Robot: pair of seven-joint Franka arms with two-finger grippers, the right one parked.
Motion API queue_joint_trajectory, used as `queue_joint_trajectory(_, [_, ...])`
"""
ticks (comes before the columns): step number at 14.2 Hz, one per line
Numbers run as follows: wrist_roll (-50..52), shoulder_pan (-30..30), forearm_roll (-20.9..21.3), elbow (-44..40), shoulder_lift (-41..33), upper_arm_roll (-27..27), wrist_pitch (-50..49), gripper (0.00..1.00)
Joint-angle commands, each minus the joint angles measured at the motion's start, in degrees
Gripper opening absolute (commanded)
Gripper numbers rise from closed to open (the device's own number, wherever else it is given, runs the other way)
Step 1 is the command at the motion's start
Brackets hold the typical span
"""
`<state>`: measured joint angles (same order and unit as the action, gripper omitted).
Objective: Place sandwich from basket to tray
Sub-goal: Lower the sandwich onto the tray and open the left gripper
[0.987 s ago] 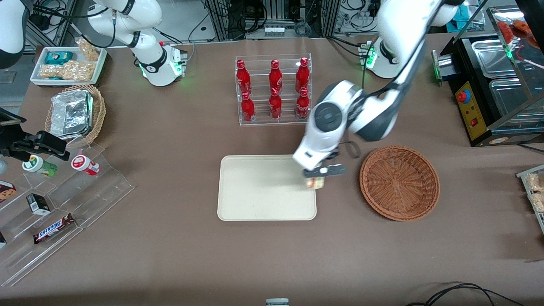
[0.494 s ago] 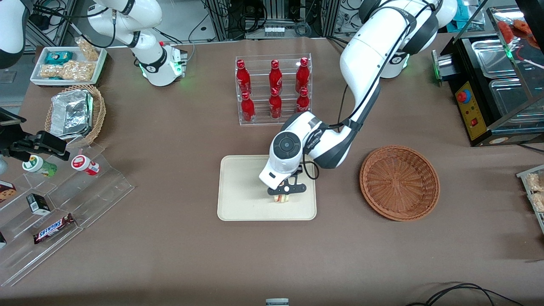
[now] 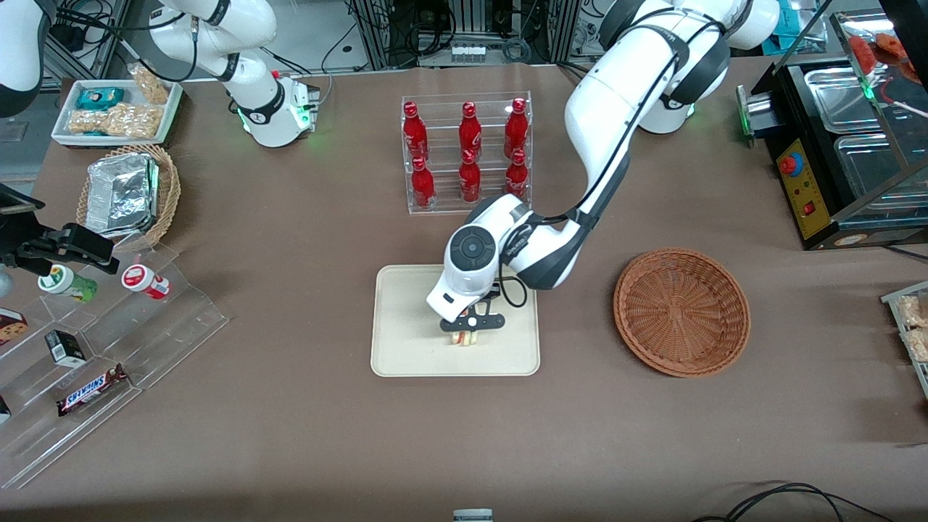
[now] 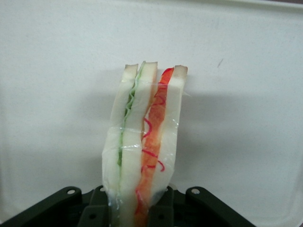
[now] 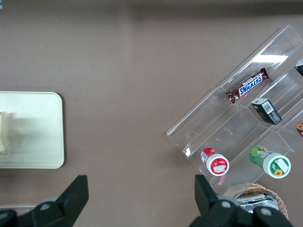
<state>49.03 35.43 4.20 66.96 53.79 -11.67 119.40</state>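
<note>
The sandwich [image 3: 464, 338], a film-wrapped wedge of pale bread with green, orange and red layers [image 4: 142, 142], is held point-down over the cream tray [image 3: 406, 319]. My gripper [image 3: 465, 330] is shut on it, both black fingers pressing its sides [image 4: 137, 215]. It sits low over the tray's [image 4: 246, 118] middle, nearer the front camera; I cannot tell whether it touches. The reddish-brown basket [image 3: 681, 312] stands beside the tray toward the working arm's end, with nothing in it. The right wrist view shows the tray's end [image 5: 33, 127] and a sliver of the sandwich [image 5: 3, 137].
A clear rack of red bottles [image 3: 467, 152] stands farther from the front camera than the tray. A tan basket with foil containers [image 3: 130, 192], a white snack tray [image 3: 116, 109] and a clear display of snacks [image 3: 94, 341] lie toward the parked arm's end. A black machine [image 3: 834, 167] stands at the working arm's end.
The gripper has carried the sandwich from the tray's edge beside the basket to over the tray's middle, and lower. The last half second brought only a small shift.
</note>
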Motion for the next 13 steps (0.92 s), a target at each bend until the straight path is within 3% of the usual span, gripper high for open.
queue_joint_trajectory(1, [1.59,0.96,0.28,-3.75,2.28,0.77,-0.40,0.16])
queue_joint_trajectory(2, [1.59,0.96,0.37,-3.85,2.55,0.77,-0.40,0.17])
queue_joint_trajectory(4, [1.51,0.96,0.46,-3.85,2.72,0.86,-0.22,0.28])
queue_joint_trajectory(5, [1.77,0.96,0.46,-3.85,2.81,0.86,0.99,0.40])
queue_joint_trajectory(7, [2.55,1.49,0.55,-3.85,3.08,1.04,1.80,0.51])
queue_joint_trajectory(8, [3.26,1.49,0.55,-3.85,3.08,1.12,1.97,0.75])
queue_joint_trajectory(11, [3.53,1.49,0.63,-3.85,2.90,1.13,2.06,1.00])
queue_joint_trajectory(13, [3.88,1.49,0.55,-3.85,2.20,1.39,1.97,1.00])
